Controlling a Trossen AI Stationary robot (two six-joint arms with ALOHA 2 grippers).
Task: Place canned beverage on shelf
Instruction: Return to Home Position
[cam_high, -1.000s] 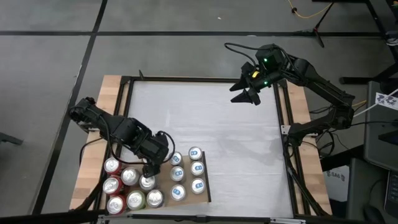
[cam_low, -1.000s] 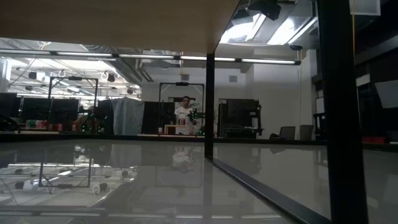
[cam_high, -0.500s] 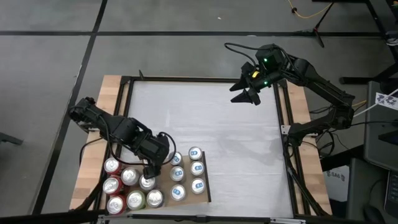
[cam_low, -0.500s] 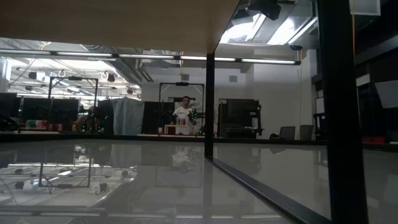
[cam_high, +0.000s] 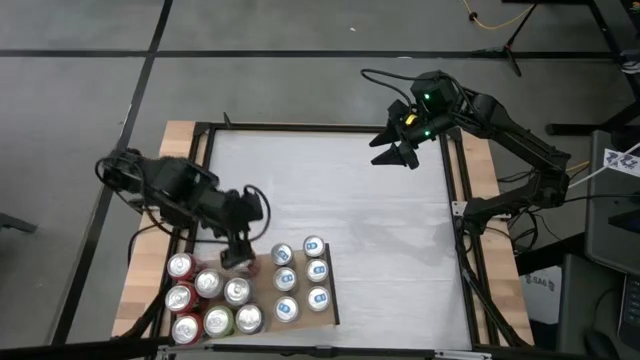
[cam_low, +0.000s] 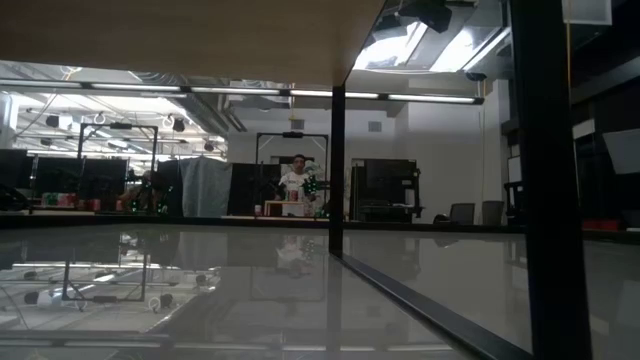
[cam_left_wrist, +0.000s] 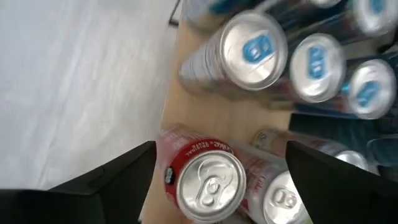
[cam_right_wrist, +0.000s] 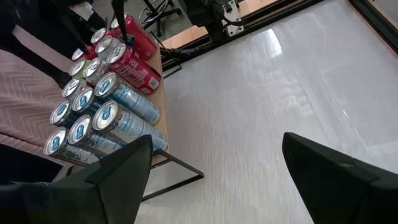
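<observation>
The shelf (cam_high: 331, 300) is a light-brown panel at the table's near left. Several cans stand upright on it: red ones (cam_high: 181, 298) and silver ones with blue tabs (cam_high: 317, 270). My left gripper (cam_high: 238, 257) is open just above the shelf's far edge. In the left wrist view its fingers stand wide apart on either side of a red can (cam_left_wrist: 208, 180) that stands on the wood (cam_left_wrist: 205, 115) below, without touching it. My right gripper (cam_high: 397, 155) is open and empty over the table's far right.
The white table (cam_high: 360, 220) lies bare between the arms. A black frame rail (cam_high: 455, 200) runs along each side. The right wrist view shows the shelf's edge (cam_right_wrist: 158, 134) raised on dark legs (cam_right_wrist: 180, 165). In the low view its underside (cam_low: 180, 40) hangs overhead beside a black post (cam_low: 337, 170).
My left gripper has come off the can in the middle of the shelf's group and gone up and toward the table's far edge, its arm swinging toward the left edge. The can stays upright on the shelf. My right arm has kept still.
</observation>
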